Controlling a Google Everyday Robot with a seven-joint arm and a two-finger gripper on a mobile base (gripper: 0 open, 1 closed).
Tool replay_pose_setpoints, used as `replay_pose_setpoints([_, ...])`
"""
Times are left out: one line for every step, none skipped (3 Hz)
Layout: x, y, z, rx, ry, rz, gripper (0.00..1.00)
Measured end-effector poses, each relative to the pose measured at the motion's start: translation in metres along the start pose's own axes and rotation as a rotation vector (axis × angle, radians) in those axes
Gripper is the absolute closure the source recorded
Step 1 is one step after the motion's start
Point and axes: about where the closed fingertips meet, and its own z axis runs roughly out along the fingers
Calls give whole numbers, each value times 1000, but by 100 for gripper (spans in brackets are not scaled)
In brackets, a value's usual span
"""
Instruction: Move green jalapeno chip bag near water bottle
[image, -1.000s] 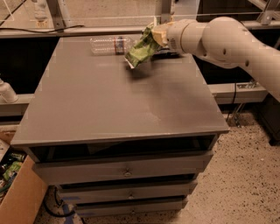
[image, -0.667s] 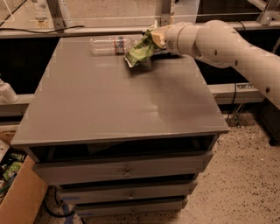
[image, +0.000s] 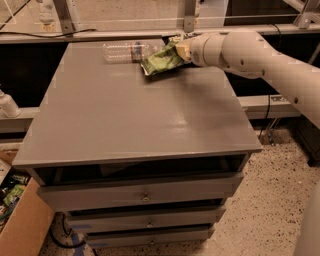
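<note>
The arm (image: 260, 57) reaches in from the right, across the far right corner of the grey worktop (image: 140, 120). At its end the gripper (image: 181, 47) sits low over the back edge, and it is opening at the upper right end of the green jalapeno chip bag (image: 161, 61). The bag slants down and to the left from that end. Its lower end is at the worktop surface, though I cannot tell whether it rests there or hangs just above it.

The water bottle (image: 127, 51) lies on its side along the back of the worktop, with the cap end pointing left and its dark label band toward the right end. The bag's left end is just beside the bottle's right end, and from here I cannot tell whether they touch.

Under the worktop there are drawers (image: 145, 192). A cardboard box (image: 25, 225) stands on the speckled floor (image: 270, 210) at the lower left.
</note>
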Motion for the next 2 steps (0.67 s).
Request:
replay_pose_setpoints([9, -4, -2, 7, 31, 0, 59])
replay_pose_setpoints([16, -6, -6, 9, 53, -4, 35])
